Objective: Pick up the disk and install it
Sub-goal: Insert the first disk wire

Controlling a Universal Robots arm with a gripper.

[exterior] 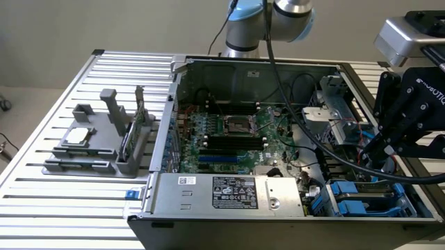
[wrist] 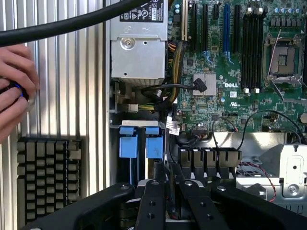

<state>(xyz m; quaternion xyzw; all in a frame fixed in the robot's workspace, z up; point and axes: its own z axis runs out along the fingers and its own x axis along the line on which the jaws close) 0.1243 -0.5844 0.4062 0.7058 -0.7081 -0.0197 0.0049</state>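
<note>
Jaws: nearly closed; near two blue tabs (wrist: 128,146); one hand (wrist: 14,91); one power supply (wrist: 139,52).

You have an open computer case (exterior: 182,66) lying on the slatted metal table (exterior: 41,208). Its motherboard (exterior: 230,143) faces up, with the CPU socket (exterior: 235,125) near the middle and the silver power supply (exterior: 230,194) alongside. At the exterior view's left, a grey fixture (exterior: 90,165) holds a square silver chip (exterior: 76,135) and a green memory stick (exterior: 129,139) on edge. A keyboard (wrist: 48,184) rests on the table.
</note>
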